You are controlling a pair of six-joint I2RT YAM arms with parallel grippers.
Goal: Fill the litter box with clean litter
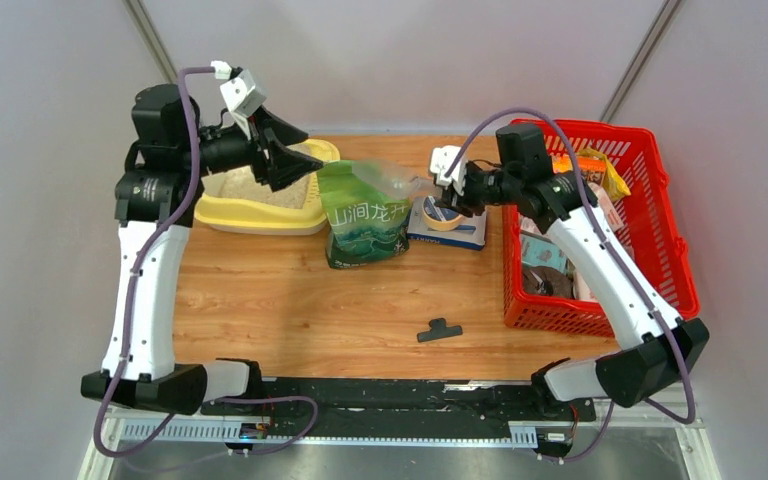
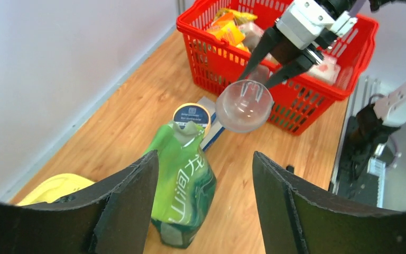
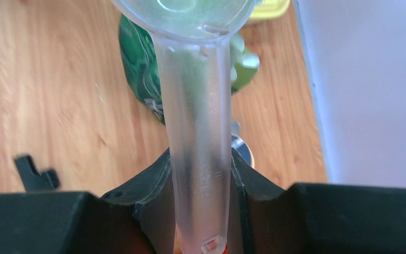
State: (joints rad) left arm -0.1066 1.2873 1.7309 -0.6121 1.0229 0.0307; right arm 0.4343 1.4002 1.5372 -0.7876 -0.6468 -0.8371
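Just right of the pouch (image 1: 365, 215), pinching a scoop (image 2: 243, 106) in the right gripper (image 2: 258, 79) for dipping, with the left gripper (image 1: 300, 150) gaping empty.

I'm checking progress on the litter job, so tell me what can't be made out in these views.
- Top view: the left fingers cover part of the litter box, so its fill level is unclear.
- Right wrist view: the bowl of the scoop is cut off by the top edge, so its contents are unclear.
- Left wrist view: the left fingers hide most of the litter box.
- Top view: items in the red basket are too small to name.
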